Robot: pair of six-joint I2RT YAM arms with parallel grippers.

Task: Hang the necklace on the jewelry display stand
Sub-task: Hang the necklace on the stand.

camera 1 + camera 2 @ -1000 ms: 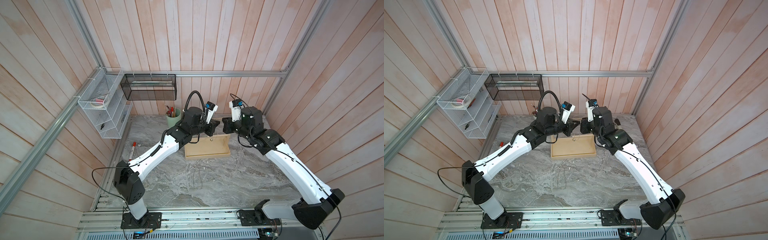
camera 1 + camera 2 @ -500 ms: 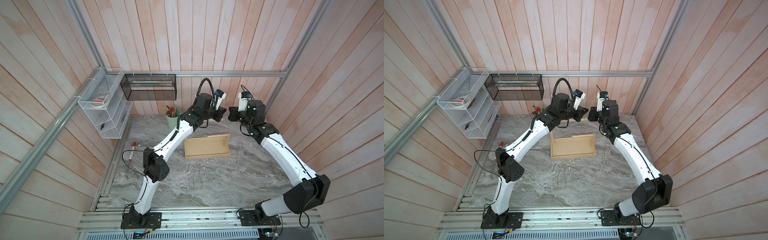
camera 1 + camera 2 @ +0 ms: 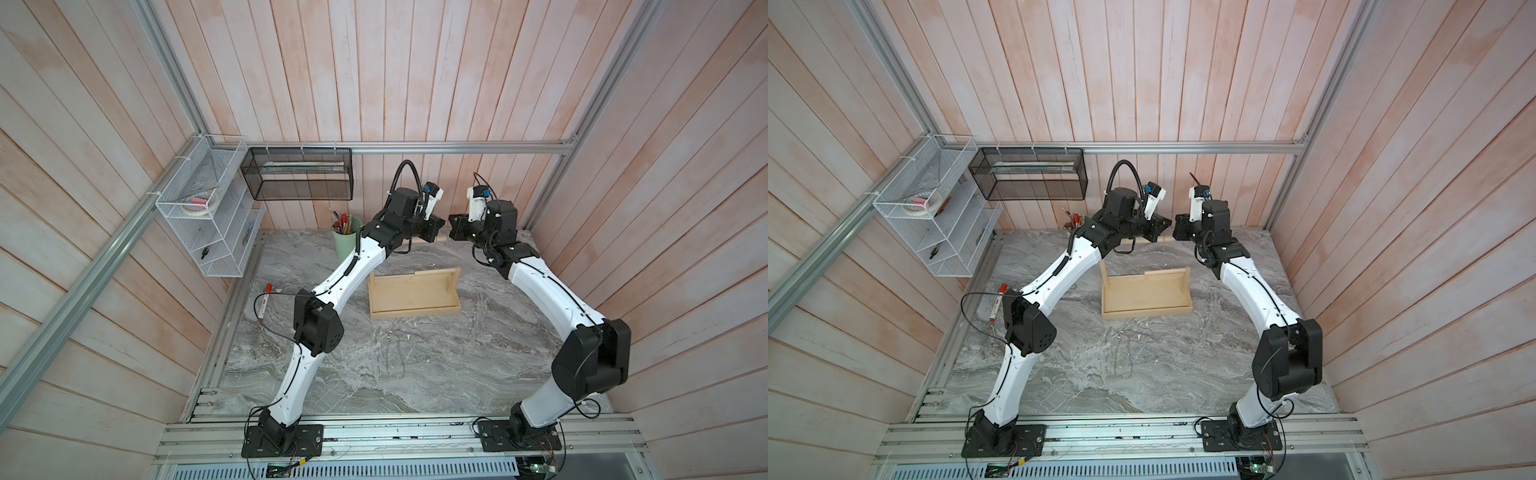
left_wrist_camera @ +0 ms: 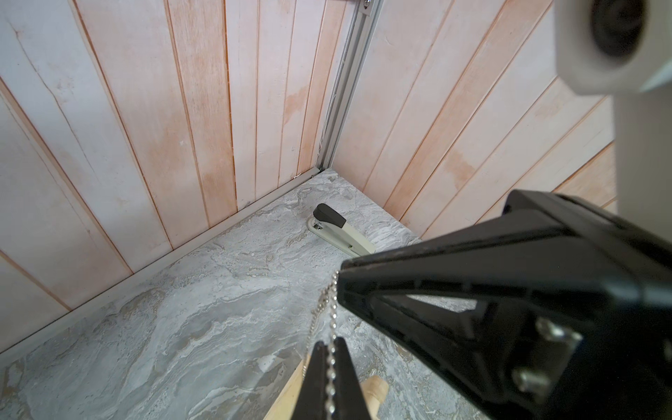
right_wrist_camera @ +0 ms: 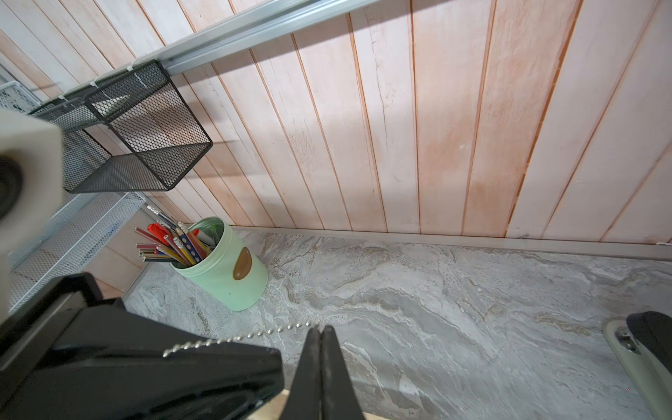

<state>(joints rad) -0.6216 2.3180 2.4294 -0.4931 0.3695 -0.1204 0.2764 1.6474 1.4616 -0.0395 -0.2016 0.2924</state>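
- Top views showed the biggest change: within the last second both arms had sunk a little and stretched toward the back wall. That carried the left gripper [image 3: 437, 226] and the right gripper [image 3: 454, 227] farther back and slightly lower, tips almost meeting.
- Beneath them, the jewelry display stand [image 3: 415, 296] had not shifted. One end of its higher bar [image 3: 1165, 240] peeked out just under the grippers. I judged the chain had been brought to bar height but not yet draped.
- Only the wrist views revealed the necklace [image 5: 254, 334], which was too fine for the top views. Both pairs of fingers were clenched on it, with a short stretch [image 4: 329, 312] strung between them.
- Both wrist views caught the stapler [image 4: 338, 229] in the far corner.
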